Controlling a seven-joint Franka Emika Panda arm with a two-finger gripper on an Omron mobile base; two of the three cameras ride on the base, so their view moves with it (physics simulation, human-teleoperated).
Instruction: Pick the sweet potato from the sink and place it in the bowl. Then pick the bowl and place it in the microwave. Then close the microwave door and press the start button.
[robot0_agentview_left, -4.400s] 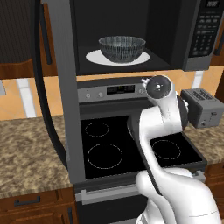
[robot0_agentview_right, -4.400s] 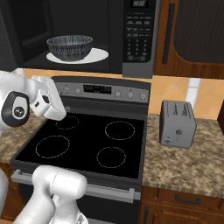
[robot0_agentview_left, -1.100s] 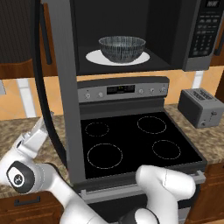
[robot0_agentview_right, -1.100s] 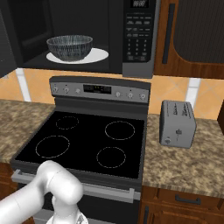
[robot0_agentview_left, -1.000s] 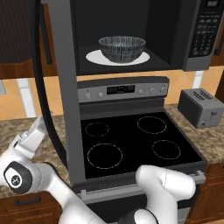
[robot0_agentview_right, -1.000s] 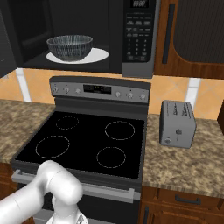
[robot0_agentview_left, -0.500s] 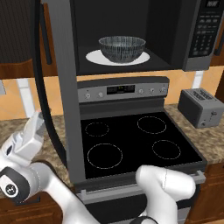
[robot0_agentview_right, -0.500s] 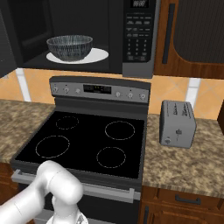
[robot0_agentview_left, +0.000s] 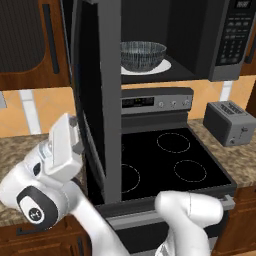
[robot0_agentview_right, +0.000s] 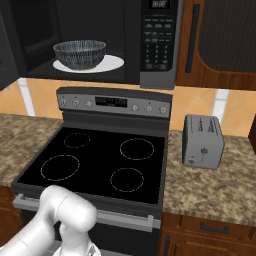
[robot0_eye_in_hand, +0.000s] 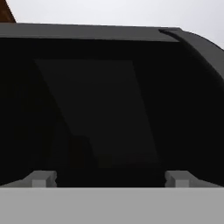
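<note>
A: Bowl (robot0_agentview_left: 143, 54) location?
B: It sat on the microwave's (robot0_agentview_right: 150, 45) turntable, well beyond the jaws.
A: Gripper (robot0_agentview_left: 76, 135)?
B: Spread wide, empty, pressed behind the microwave door (robot0_agentview_left: 97, 90) to swing it shut.

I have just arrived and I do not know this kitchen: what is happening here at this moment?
The white robot arm is working on the microwave door, which stands open. The hand is beside the door's outer face at the left, and its gripper faces the dark glass closely with the fingertips wide apart, holding nothing. The bowl sits inside the microwave on the white turntable plate. Below are the stove and, on the counter, a toaster.
</note>
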